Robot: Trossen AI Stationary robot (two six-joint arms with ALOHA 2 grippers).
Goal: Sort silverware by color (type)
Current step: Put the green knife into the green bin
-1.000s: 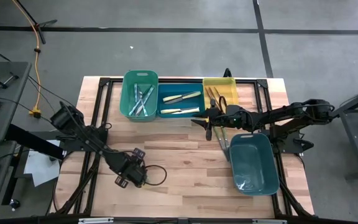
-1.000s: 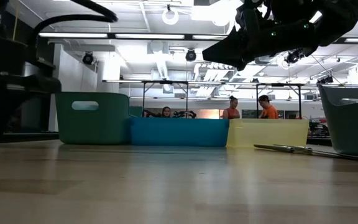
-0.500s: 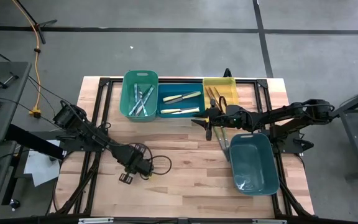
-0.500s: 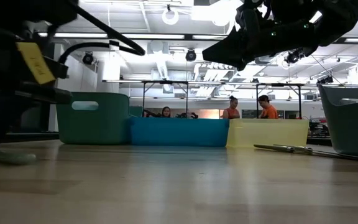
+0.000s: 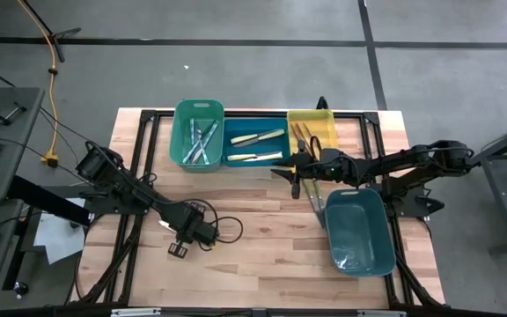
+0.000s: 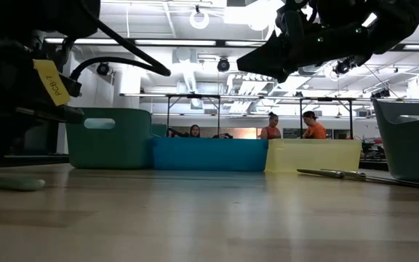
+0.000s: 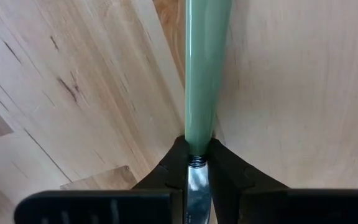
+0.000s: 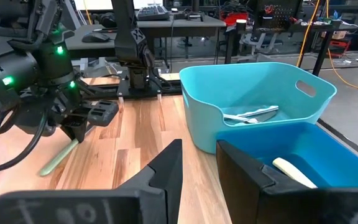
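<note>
My left gripper (image 5: 192, 232) points down at the table's near left, shut on a green-handled utensil (image 7: 201, 74), one piece of the silverware. Its handle (image 8: 58, 158) lies on the wood and also shows in the low view (image 6: 9, 182). My right gripper (image 5: 293, 173) hovers level at the right, in front of the bins, open with nothing between its fingers (image 8: 166, 171). More silverware lies in the green bin (image 5: 198, 134), the blue bin (image 5: 256, 145) and the yellow bin (image 5: 311, 130). Loose silverware (image 5: 315, 198) lies on the table. My left gripper pinches the utensil between its two fingers at the neck (image 7: 196, 163), where the green handle meets the metal part. The fingers come from above, pointing down, across the utensil. The green handle (image 8: 58, 158) stretches away from the fingers along the tabletop.
A large teal bin (image 5: 357, 231) stands at the near right, next to the loose silverware. The three bins stand in a row along the far edge. People stand in the room beyond the table (image 6: 271, 125). Bare wood lies between the two arms.
My left gripper has gone a little toward the far edge, turned slightly, and shut on the green-handled utensil. The handle has slid along the table with it. My right gripper has kept still.
</note>
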